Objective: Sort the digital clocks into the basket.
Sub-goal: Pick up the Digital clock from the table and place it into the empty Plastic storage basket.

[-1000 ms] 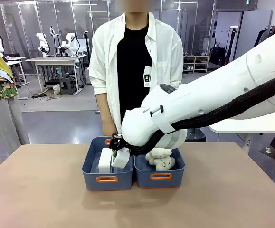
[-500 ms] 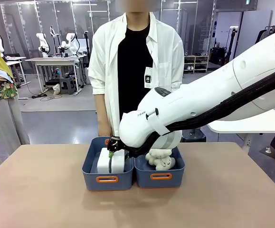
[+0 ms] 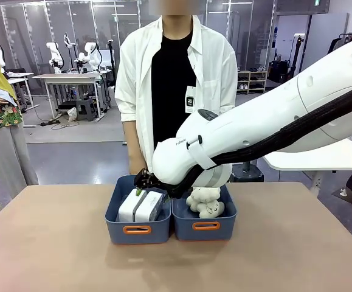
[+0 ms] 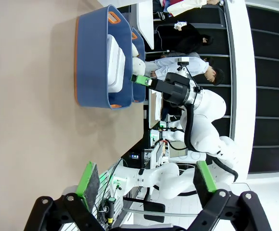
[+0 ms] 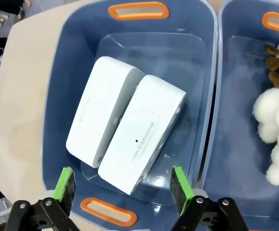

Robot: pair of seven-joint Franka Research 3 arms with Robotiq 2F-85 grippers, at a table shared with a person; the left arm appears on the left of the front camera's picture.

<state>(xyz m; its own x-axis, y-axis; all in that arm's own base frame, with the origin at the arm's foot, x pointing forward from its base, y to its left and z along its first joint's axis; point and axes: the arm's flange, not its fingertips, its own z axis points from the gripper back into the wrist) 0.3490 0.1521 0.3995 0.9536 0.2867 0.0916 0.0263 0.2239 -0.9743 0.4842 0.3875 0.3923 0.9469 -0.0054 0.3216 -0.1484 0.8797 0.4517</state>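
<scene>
Both digital clocks [image 5: 125, 144] lie side by side, touching, flat in the left blue basket [image 5: 57, 96]. The right tool [image 5: 123, 185] hangs above them at their 6 o'clock end, spread wide and empty. The left tool [image 4: 144, 178] over the worktop [image 4: 28, 120] is likewise wide, holding nothing.

My counter [image 3: 54, 243] has a plain tan top, and the two blue baskets sit on it. Beyond its far edge there's a grey floor [image 3: 78, 152], kind of glossy. Further back on the left is a grey workbench [image 3: 66, 78] with cables trailing on the floor beside it. Behind that, a wall of glass partitions [image 3: 42, 30]. Off to the right, low shelving [image 3: 251, 81] and a white table [image 3: 321, 159].
</scene>
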